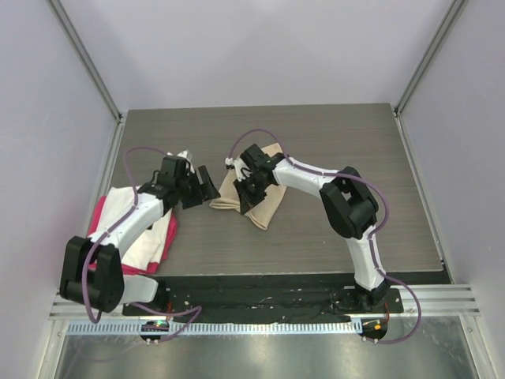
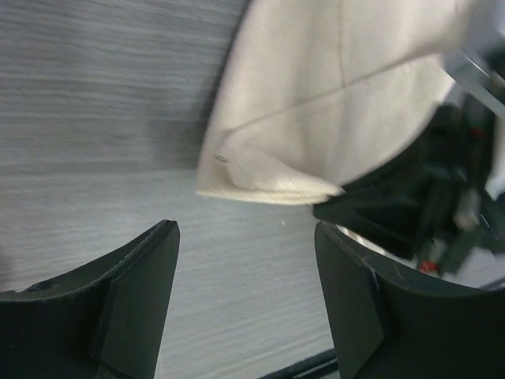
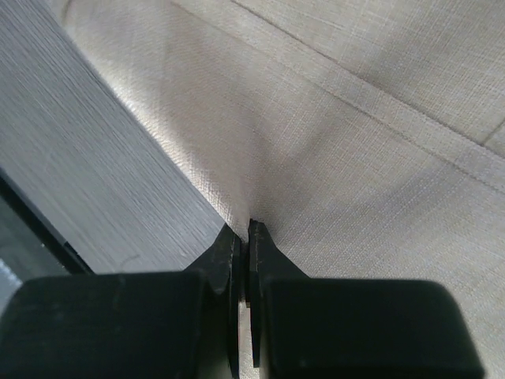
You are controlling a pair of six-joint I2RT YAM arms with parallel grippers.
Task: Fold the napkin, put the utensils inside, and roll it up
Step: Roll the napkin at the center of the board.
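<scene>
Right gripper (image 1: pixel 249 196) nips the folded napkin (image 1: pixel 268 212) mid-table; left gripper (image 1: pixel 202 189) stands spread beside it.

The right jaws are pressed together on the napkin's long edge, and the fabric puckers into them. The left jaws gape just off its hemmed corner, not touching, with a strip of bare table (image 1: pixel 331 134) between. Open wood lies behind and to the right of the napkin. To the left, a white cloth (image 1: pixel 134 213) over a pink-red cloth (image 1: pixel 99 217) crowds the table's edge.
</scene>
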